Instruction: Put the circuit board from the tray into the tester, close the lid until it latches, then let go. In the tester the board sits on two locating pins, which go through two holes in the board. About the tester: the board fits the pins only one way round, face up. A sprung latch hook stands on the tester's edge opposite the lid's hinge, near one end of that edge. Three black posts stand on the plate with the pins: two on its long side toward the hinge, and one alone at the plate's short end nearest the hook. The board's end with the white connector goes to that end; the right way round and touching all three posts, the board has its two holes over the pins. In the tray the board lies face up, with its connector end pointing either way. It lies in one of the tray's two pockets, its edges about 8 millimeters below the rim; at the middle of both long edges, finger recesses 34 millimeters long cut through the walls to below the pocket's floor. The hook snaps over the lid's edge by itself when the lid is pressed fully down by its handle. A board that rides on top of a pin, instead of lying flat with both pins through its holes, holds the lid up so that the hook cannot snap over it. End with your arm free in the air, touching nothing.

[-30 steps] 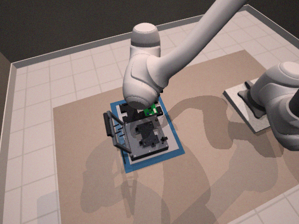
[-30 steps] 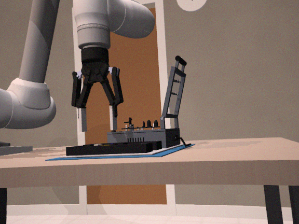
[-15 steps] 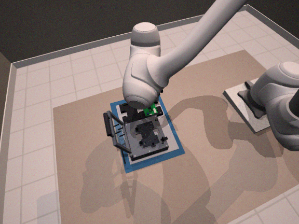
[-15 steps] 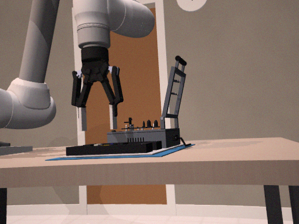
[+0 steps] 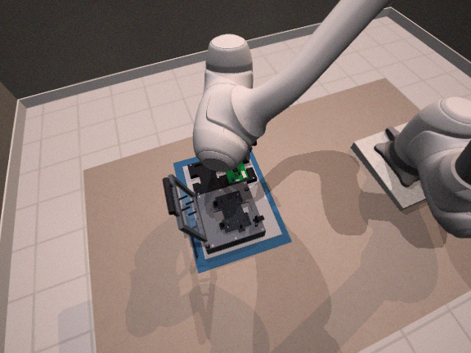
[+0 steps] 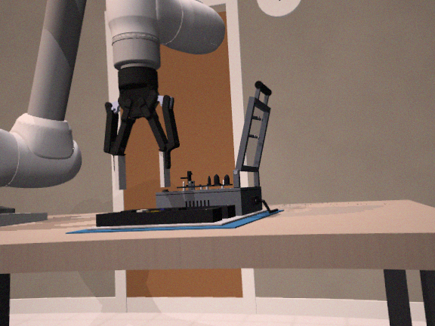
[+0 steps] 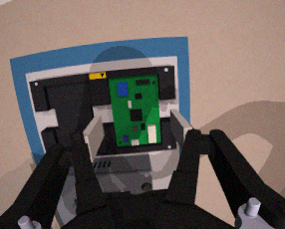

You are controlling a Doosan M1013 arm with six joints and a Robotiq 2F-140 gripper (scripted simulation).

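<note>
Wrist view: the board [image 5: 237, 173] [image 7: 136, 112] lies face up in one pocket of the tray [image 5: 209, 183] [image 6: 158, 217] [image 7: 75, 107] — partly hidden by the arm [image 5: 222, 127] [image 6: 134, 19] from above, its face lost in the exterior view, which shows the gripper [image 6: 143, 188] [image 7: 136, 122] pointing down above the tray, fingers moderately wide, holding nothing; the lid [image 5: 186, 208] [image 6: 254, 137] stands raised

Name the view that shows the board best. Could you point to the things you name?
The wrist view: the whole board [image 5: 235, 176] [image 7: 136, 107] faces the camera, white connector included, between the end effector's open fingers [image 6: 165, 170]. The top view shows only part, the arm [image 5: 221, 139] hiding some. In the exterior view the tray [image 6: 158, 217] wall hides most.
</note>
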